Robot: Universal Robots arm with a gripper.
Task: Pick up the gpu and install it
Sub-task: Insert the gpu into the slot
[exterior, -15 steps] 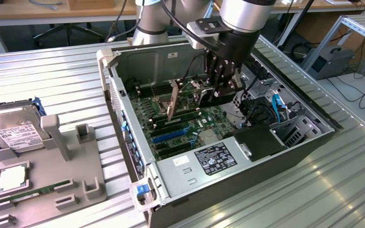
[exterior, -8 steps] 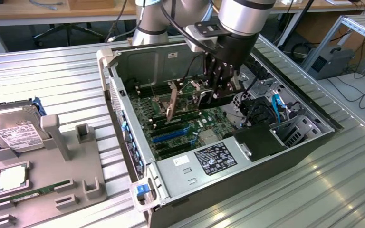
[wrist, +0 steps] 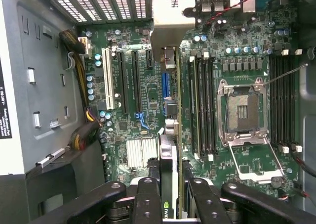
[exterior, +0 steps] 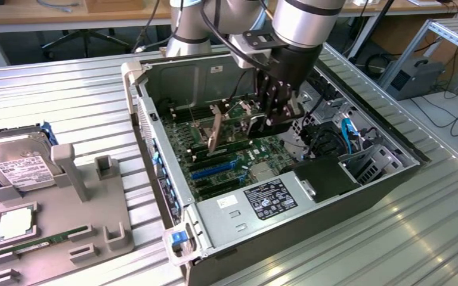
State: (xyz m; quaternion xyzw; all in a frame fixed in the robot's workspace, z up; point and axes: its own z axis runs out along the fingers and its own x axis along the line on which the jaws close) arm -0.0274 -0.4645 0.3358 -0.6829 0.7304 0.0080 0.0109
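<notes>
Your claw (wrist: 173,197), jaws narrowed, grips the gpu (wrist: 169,155) edge-on inside the open computer case (exterior: 165,83), just over the motherboard (wrist: 242,46) slots; pick-up is done (whether the card is seated cannot be told).

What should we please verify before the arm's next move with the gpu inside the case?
1. gpu clamped in the pincer: ok.
2. gpu edge-on over the motherboard, inside the case: ok.
3. Bracket facing the vented rear wall: ok.
4. gpu lined up with a slot: cannot tell.
5. gpu seated in a slot: cannot tell.
</notes>
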